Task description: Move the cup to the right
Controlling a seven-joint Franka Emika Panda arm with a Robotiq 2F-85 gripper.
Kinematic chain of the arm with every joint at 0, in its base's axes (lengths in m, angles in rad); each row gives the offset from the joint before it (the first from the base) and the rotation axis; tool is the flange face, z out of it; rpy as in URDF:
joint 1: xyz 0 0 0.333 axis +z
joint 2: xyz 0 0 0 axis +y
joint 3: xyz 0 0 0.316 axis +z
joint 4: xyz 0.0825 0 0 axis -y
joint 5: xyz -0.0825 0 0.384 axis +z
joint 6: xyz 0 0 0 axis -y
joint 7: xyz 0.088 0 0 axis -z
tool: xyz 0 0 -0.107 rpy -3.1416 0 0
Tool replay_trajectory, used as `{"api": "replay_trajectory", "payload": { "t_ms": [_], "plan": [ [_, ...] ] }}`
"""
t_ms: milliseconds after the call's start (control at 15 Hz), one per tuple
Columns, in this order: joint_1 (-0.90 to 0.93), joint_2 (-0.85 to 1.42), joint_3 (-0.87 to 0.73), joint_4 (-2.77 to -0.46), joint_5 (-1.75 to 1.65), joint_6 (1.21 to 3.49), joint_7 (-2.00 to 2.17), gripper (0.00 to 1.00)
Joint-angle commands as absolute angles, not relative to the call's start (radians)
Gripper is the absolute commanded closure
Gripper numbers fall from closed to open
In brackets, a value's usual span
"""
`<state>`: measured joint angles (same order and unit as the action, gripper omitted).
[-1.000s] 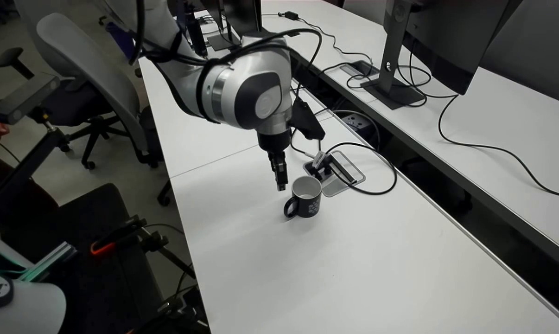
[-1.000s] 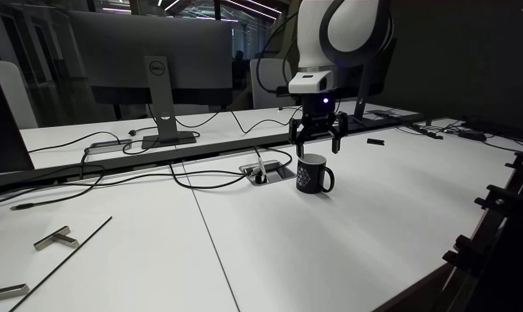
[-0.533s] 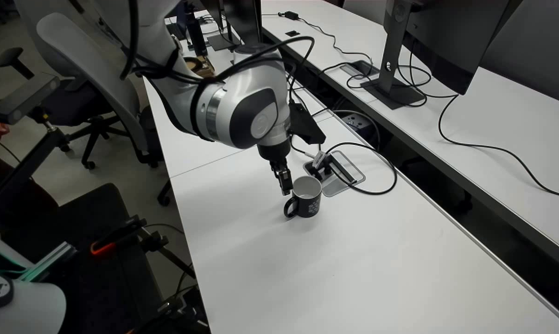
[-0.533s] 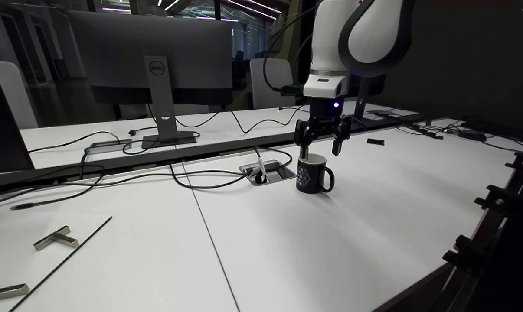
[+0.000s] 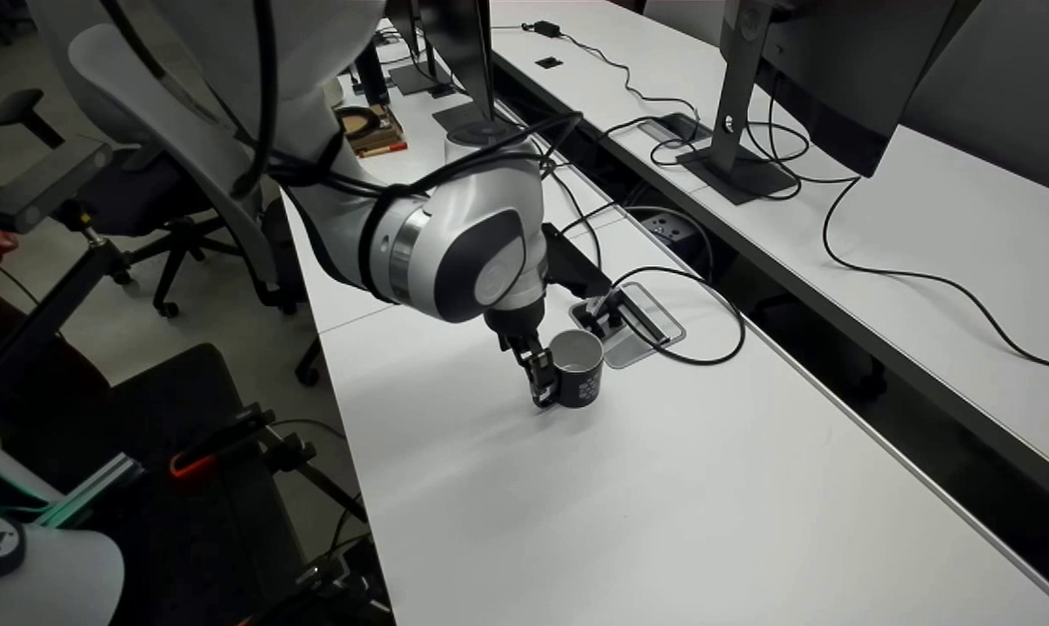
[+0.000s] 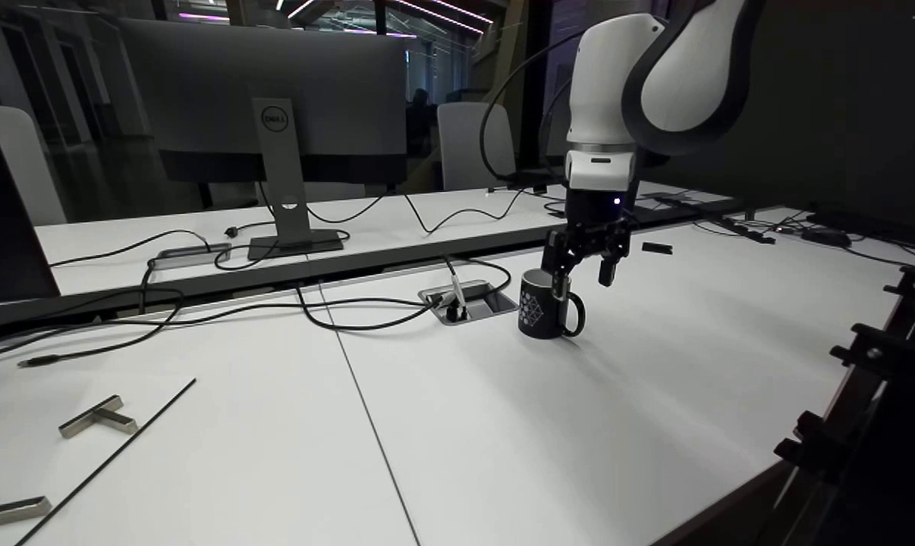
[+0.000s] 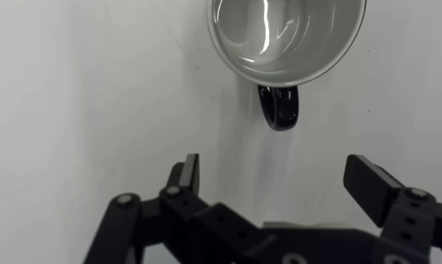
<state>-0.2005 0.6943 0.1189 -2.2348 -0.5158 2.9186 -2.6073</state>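
Note:
The cup (image 5: 580,387) is a black mug with a pale inside, upright on the white desk (image 5: 664,522). It also shows in an exterior view (image 6: 539,317) and at the top of the wrist view (image 7: 279,58). Its handle (image 7: 281,113) points toward my gripper (image 7: 273,157). My gripper is open, with nothing between its fingers (image 7: 369,187). In the exterior views the gripper (image 6: 583,288) is low at the handle side of the cup. One finger hides part of the cup there, and the gripper (image 5: 542,396) hides most of the handle. I cannot tell whether they touch.
A cable outlet (image 5: 633,354) with plugs is set in the desk close behind the cup. Black cables (image 6: 366,327) run from it across the desk. Metal bars (image 6: 97,418) lie on the desk in an exterior view. A monitor (image 6: 275,129) stands on the desk behind.
My gripper has moved down toward the handle side of the cup, staying open. In an exterior view it has also shifted right. The cup has not moved.

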Motion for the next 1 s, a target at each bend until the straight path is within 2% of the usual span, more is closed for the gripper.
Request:
{"api": "replay_trajectory", "payload": {
  "t_ms": [0,933],
  "plan": [
    [-0.287,0.726,0.181,-2.211,-0.606,2.898,-2.607,0.00],
    [-0.327,0.719,0.219,-2.199,-0.616,2.877,-2.607,0.00]
  ]
}}
